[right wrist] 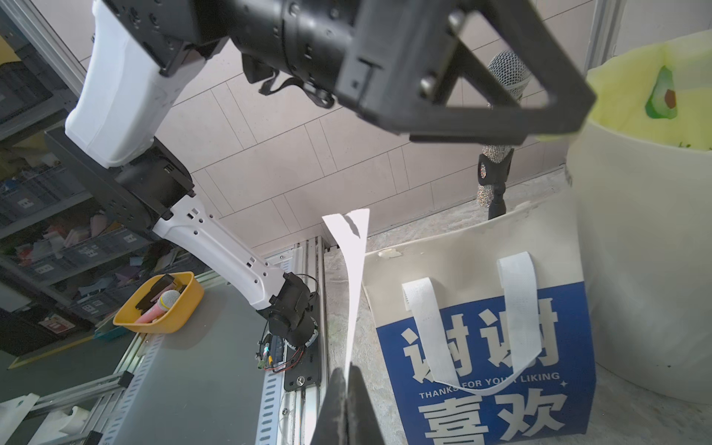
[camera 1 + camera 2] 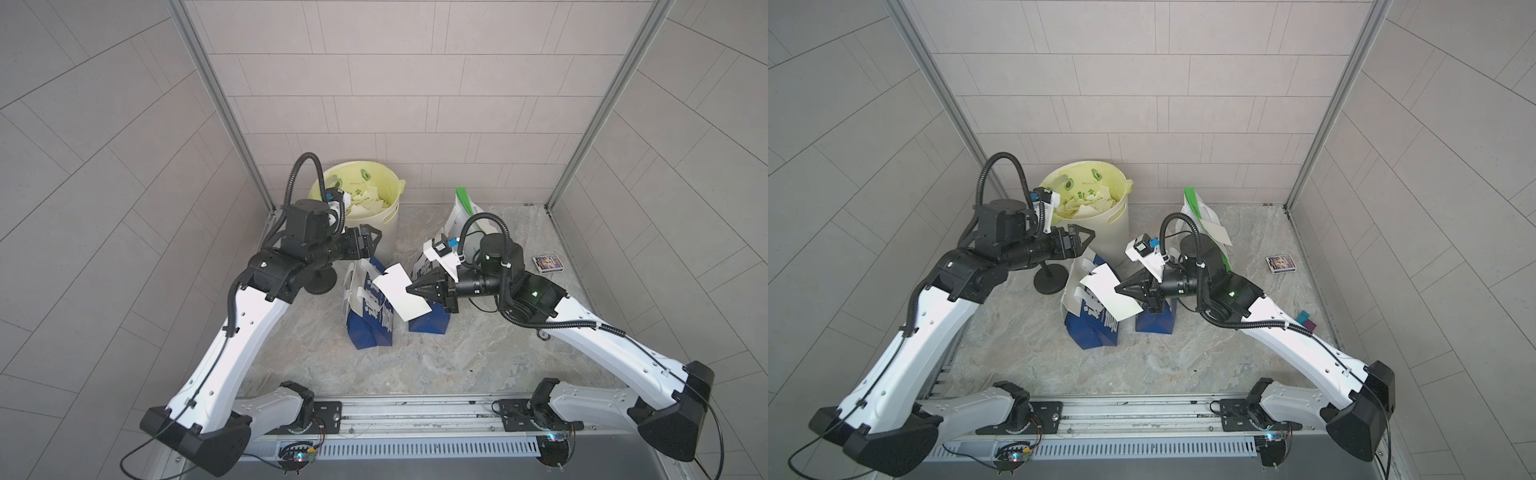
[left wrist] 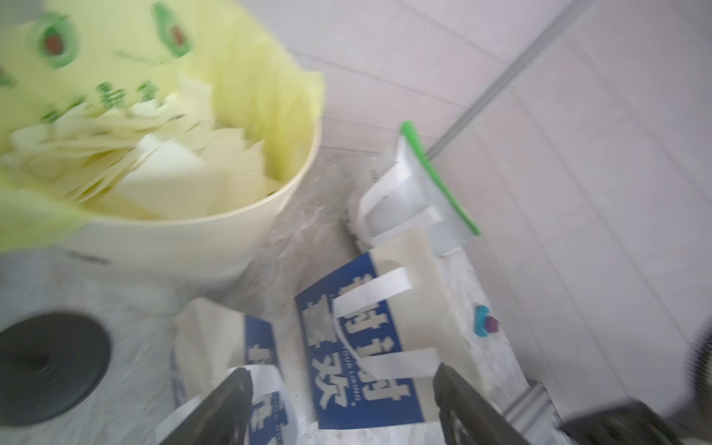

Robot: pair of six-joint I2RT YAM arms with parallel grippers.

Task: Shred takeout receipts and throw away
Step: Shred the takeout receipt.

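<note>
As the right gripper point(image 2: 410, 289), closed tight, pinches one edge of a white takeout receipt point(image 2: 399, 297) — the slip hanging in the air above two blue-and-white paper bags point(image 2: 372, 328) — the left gripper point(image 2: 369, 242) hovers empty beside the cream bin point(image 2: 384, 237), its jaws spread wide. Torn white scraps point(image 2: 368, 201) lie inside the bin's yellow liner point(image 2: 357, 174); a small rip marks the receipt's far end.

counter point(image 2: 415, 357), grey marbled. on it: cream bin point(image 2: 380, 232), two blue-and-white bags point(image 2: 370, 330), green-and-white bag point(image 2: 459, 210), black round stand base point(image 2: 322, 283), small printed box point(image 2: 548, 264).
</note>
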